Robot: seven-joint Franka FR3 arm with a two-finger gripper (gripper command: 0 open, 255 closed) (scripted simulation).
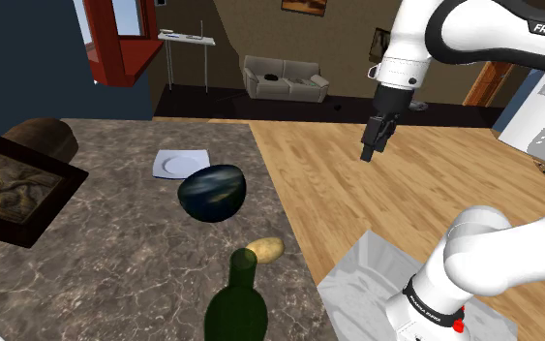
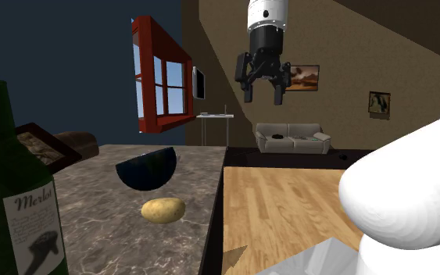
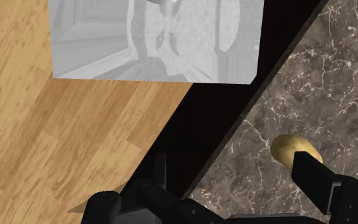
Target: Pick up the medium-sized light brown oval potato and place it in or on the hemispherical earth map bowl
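While the potato point(image 2: 162, 209) is lying on the surface point(image 2: 93, 230) near the bowl point(image 2: 146, 169), the claw point(image 2: 262, 98) is hovering, spread apart and empty.

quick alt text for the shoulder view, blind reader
The black tool hangs above wooden floor, beside the marbled counter, where a tan potato lies near the edge between a dark globe-map bowl and a green bottle.

Bench point(image 1: 115, 242): dark brown marble-look stone, white veining, polished. Floor point(image 1: 357, 184): light wood planks, satin sheen. Potato point(image 2: 162, 209): matt tan skin, faintly speckled. Bowl point(image 1: 213, 192): smooth, glossy, dark blue. Bottle point(image 2: 7, 141): dark green glass, shiny, with a paper label point(image 2: 34, 230). Pincer point(image 2: 263, 99): plain matt black. Stand point(image 3: 152, 38): pale grey, marbled texture.
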